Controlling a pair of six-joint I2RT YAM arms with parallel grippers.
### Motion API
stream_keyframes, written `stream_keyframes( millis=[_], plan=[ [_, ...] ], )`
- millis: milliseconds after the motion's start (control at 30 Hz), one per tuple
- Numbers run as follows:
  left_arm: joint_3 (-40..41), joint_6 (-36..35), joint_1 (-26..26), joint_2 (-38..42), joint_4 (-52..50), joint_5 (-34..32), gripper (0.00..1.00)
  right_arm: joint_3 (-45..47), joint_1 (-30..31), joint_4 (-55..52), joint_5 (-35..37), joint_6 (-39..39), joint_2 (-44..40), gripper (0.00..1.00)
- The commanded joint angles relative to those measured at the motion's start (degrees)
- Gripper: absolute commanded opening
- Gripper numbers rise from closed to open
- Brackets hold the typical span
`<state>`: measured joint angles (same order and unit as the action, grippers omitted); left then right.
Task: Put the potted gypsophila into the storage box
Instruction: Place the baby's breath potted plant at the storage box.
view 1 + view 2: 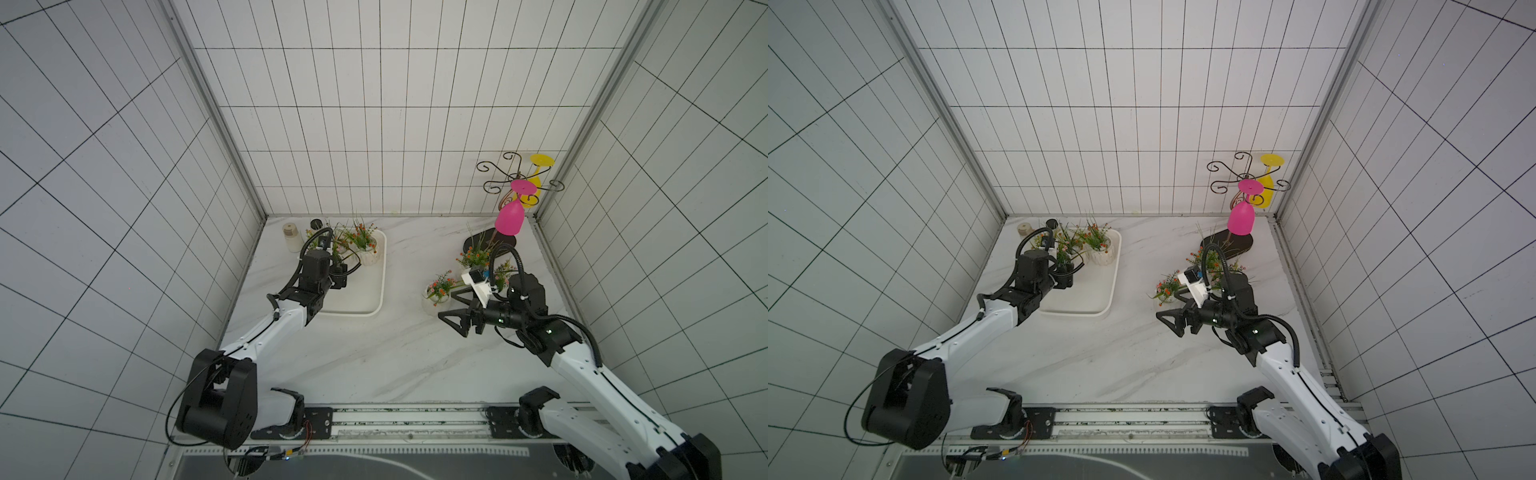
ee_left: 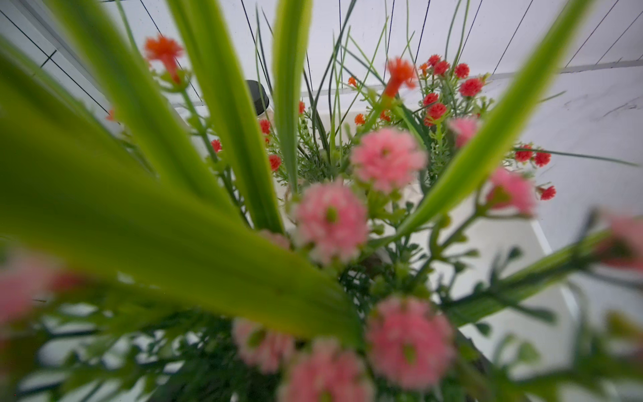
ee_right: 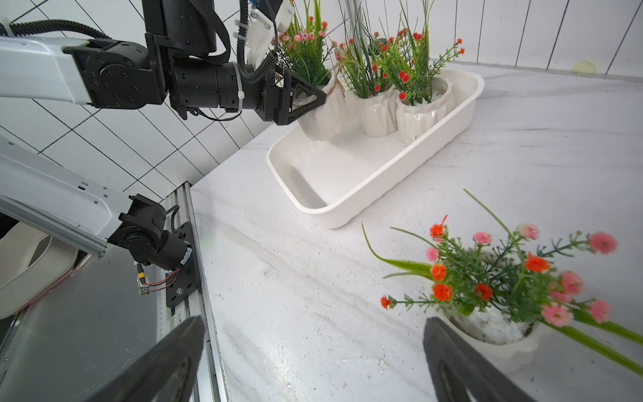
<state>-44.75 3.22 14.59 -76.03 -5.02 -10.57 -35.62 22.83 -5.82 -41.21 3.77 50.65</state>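
Note:
The storage box [image 1: 376, 291] [image 1: 1106, 286] [image 3: 348, 209] is a white tray on the left of the table. Two potted gypsophila [image 3: 377, 115] [image 3: 421, 115] stand at its far end. A third white ribbed pot [image 3: 322, 118] with pink flowers [image 2: 330, 219] is in the air above the box, and my left gripper [image 1: 340, 276] [image 3: 322, 101] is shut on its sides. Its far finger is hidden. My right gripper [image 1: 451, 309] [image 1: 1169, 307] [image 3: 313, 330] is open and empty well above the table. One fingertip [image 3: 449, 348] is beside another potted gypsophila [image 1: 436, 293] [image 3: 494, 334].
Two more flower pots [image 1: 473, 259] [image 1: 503, 276] stand behind the right arm. A scrolled rack on a dark base [image 1: 494, 241] holds a pink goblet [image 1: 509, 220] and a yellow one [image 1: 538, 183] at the back right. A capped jar [image 1: 292, 237] stands at the back left corner.

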Motion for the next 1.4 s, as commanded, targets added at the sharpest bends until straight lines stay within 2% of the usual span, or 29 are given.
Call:
stream_keyframes(
  millis=[0,433,1100,1367],
  plan=[
    [-2.31,0.33,-0.29,-1.23,5.89,-1.3,0.48,2.51,0.46,0.29,-0.69,-1.72,0.15,0.99],
    [-2.98,1.02,-2.96,-6.92,8.56,0.5,0.46,2.98,0.46,1.8,-0.87,-1.38,1.07,0.99],
    [-3.49,1.24,-4.09,-13.66,14.45,3.01,0.46,2.92,0.46,1.54,-0.37,-1.05,0.59,0.99],
    [-6.39,1.11,-4.11,-16.99,14.95,3.82,0.46,2.57,0.46,0.99,0.1,-1.04,0.5,0.99]
  ],
)
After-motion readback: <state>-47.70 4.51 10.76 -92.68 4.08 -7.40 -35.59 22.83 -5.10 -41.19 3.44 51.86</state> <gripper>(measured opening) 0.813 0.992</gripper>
